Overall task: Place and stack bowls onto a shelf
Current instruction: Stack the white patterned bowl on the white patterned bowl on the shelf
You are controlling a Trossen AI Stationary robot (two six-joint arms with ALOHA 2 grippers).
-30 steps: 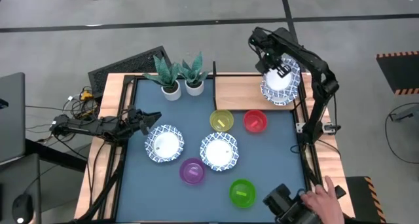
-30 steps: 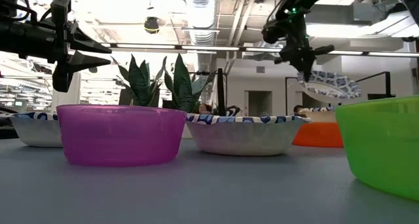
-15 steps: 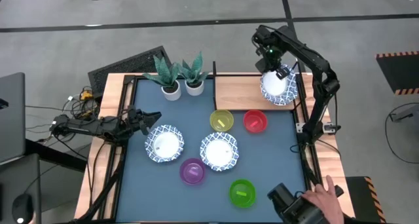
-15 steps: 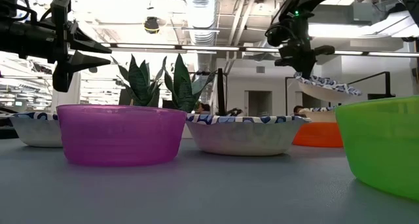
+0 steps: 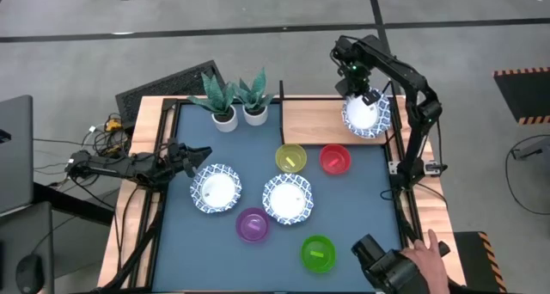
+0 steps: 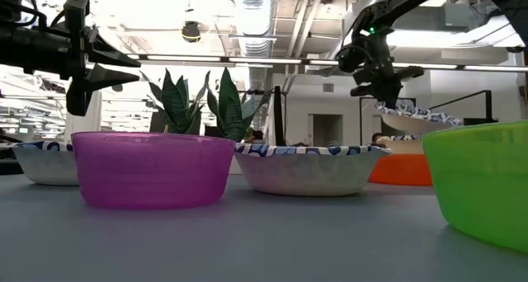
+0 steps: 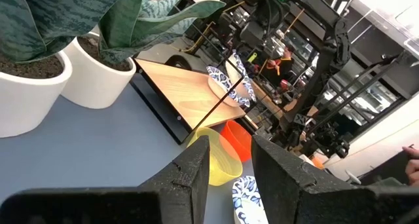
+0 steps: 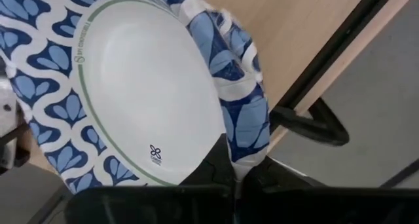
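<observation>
Grey concrete floor [image 5: 258, 19] is stretching out past the table, ceiling lights [image 6: 256, 2] are glowing over exposed ductwork [image 6: 272, 26], pretty industrial looking.

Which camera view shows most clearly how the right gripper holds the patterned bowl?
The right wrist view: the right gripper pinches the patterned bowl by its rim over the shelf. High view shows only its position; low view shows its tilt; left wrist view shows it far off.

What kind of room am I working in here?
Most likely a robotics lab or workshop. Exposed ducts and strip lights run overhead, the floor is bare concrete with loose cables, and the table is a framed rig with two arms mounted on it.
</observation>
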